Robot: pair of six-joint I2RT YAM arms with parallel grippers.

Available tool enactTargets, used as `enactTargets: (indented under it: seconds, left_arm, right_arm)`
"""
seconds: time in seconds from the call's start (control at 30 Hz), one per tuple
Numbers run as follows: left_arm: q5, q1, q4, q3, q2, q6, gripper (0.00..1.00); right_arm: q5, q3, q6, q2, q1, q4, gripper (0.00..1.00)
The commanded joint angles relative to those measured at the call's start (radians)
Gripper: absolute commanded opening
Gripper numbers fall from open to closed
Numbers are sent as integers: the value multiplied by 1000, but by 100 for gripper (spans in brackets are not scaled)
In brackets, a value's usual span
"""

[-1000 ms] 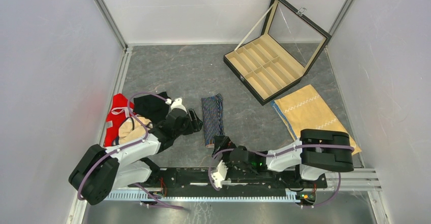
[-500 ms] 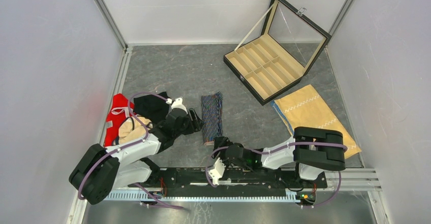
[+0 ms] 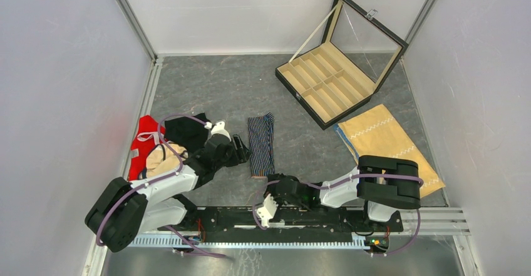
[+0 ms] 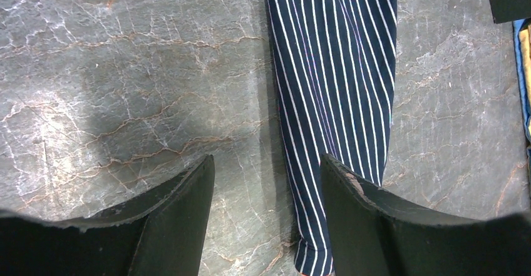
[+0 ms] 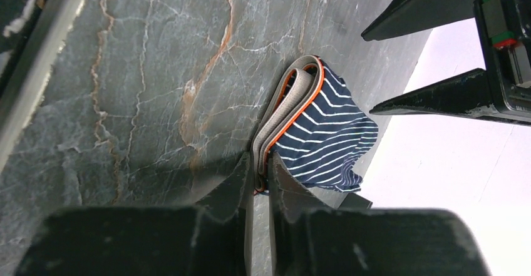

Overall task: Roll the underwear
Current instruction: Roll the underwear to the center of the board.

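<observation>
R gripper (image 5: 258, 185) sits low over the grey marble-look table (image 3: 213, 88), at the near end of the navy striped underwear (image 5: 325, 141); its fingers are almost pressed together w/ the folded grey-and-orange waistband edge nipped in the thin gap between them; rest of the fabric bunches just beyond the fingertips. From the top cam the striped underwear lies as a long narrow folded strip running away from the arms, approx mid-table, near end at the R gripper, far end pointing twd the back wall. L gripper (image 4: 267, 169) hangs over the table just left of that strip, fingers spread wide and gripping nothing; in the L wrist cam the strip's left edge passes between them, closer to one finger, bare table under the rest of the gap. Black underwear (image 3: 186, 132) lies crumpled at the left side, partly under the L arm's cable, touching a red garment (image 3: 144, 138) and a pale peach cloth (image 3: 159, 158). Far right: black compartment box (image 3: 316, 79) w/ tan lining, glass lid propped open; tan cloth w/ white zigzag stitching (image 3: 382, 139) flat just in front of it, well apart from the strip.
</observation>
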Motion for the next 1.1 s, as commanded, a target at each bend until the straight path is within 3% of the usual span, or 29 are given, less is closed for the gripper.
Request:
enactTargets:
  seconds: [0.0, 0.07, 0.4, 0.7, 1.07]
  left_arm:
    - [5, 2, 22, -9, -23, -29, 68]
    - [10, 3, 18, -14, -36, -29, 68]
    - [92, 3, -13, -51, -132, -8, 68]
    - [152, 3, -42, -64, -187, -1, 68]
    - [244, -2, -120, -68, -317, 66, 61]
  right_arm:
    - [-38, 9, 68, -1, -6, -54, 7]
    - [-45, 18, 98, -15, -5, -68, 1]
    - [-187, 29, 350, -164, -3, -159, 0]
    - [-292, 57, 460, -196, -13, -222, 0]
    - [-412, 54, 701, -262, -76, -170, 1]
